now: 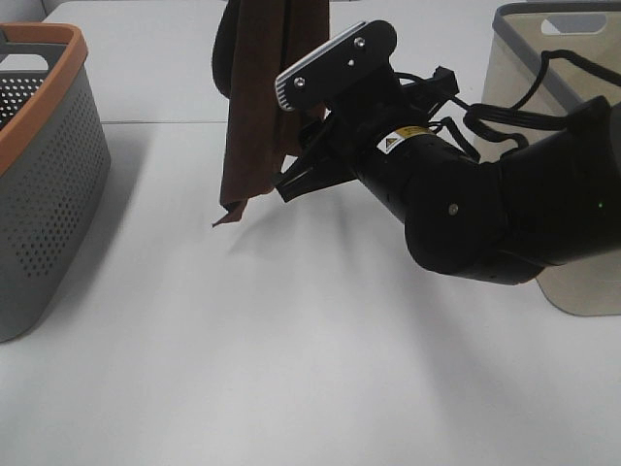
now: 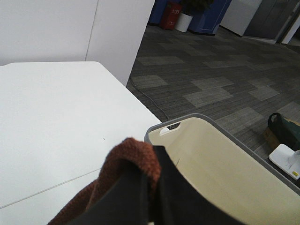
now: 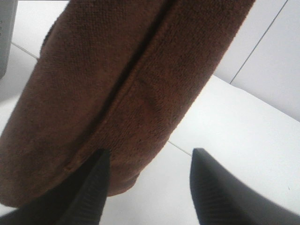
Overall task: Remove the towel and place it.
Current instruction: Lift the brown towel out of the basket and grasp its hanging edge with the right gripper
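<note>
The right hand (image 1: 294, 177), fingers apart, sits at the lower part of the towel (image 1: 257, 97) without gripping it. The left hand (image 2: 152, 192) is clamped on the towel's top fold, so the cloth hangs above the surface (image 1: 291, 369), well apart from the beige basket (image 1: 514, 87). Lifting looks done; placing is still left

Exterior high view looks steeply down on the white flat worktop (image 1: 291, 369), near enough that no worktop edge shows. Left wrist view faces out past a worktop corner to the room floor. Right wrist view is pressed close to the dark brown soft cloth towel (image 3: 108, 84). The towel (image 1: 254, 107) (image 2: 131, 154) is in all three views. The beige plastic basket with grey rim (image 1: 509, 68) (image 2: 220, 164) is in the exterior and left wrist views.
</note>
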Controlling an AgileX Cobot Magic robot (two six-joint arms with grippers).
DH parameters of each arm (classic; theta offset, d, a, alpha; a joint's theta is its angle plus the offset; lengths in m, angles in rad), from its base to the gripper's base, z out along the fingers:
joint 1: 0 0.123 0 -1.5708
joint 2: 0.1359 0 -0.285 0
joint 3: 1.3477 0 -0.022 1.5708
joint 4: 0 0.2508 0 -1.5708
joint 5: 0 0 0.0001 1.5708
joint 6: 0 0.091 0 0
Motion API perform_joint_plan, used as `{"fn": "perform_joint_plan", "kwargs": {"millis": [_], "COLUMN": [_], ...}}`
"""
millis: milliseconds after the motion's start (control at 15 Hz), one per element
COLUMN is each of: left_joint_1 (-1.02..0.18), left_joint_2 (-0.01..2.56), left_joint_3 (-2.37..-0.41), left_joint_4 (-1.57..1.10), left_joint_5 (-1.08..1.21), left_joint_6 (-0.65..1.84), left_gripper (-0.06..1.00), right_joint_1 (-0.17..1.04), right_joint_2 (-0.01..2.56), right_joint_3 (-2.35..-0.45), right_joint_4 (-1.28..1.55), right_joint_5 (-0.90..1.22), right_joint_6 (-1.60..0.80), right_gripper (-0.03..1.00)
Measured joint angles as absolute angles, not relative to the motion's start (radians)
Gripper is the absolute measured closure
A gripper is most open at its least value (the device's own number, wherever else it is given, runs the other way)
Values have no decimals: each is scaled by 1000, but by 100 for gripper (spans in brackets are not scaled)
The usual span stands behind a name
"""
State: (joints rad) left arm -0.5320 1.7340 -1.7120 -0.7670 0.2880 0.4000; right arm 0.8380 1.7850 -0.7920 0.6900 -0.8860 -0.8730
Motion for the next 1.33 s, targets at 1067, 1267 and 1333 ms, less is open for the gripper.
{"fn": "perform_joint_plan", "kwargs": {"millis": [1067, 1267, 1333], "left_joint_1": [-532, -532, -532], "left_joint_2": [1734, 1734, 1734], "left_joint_3": [-1712, -1712, -1712], "left_joint_4": [-812, -817, -818], "left_joint_5": [288, 288, 288], "left_joint_6": [400, 400, 400], "left_gripper": [94, 94, 94], "right_joint_1": [838, 838, 838], "right_joint_2": [1861, 1861, 1861], "right_joint_3": [-805, -809, -819], "right_joint_4": [668, 668, 668], "right_joint_5": [-927, -927, -927], "right_joint_6": [-801, -801, -801], "right_gripper": [46, 46, 46]}}
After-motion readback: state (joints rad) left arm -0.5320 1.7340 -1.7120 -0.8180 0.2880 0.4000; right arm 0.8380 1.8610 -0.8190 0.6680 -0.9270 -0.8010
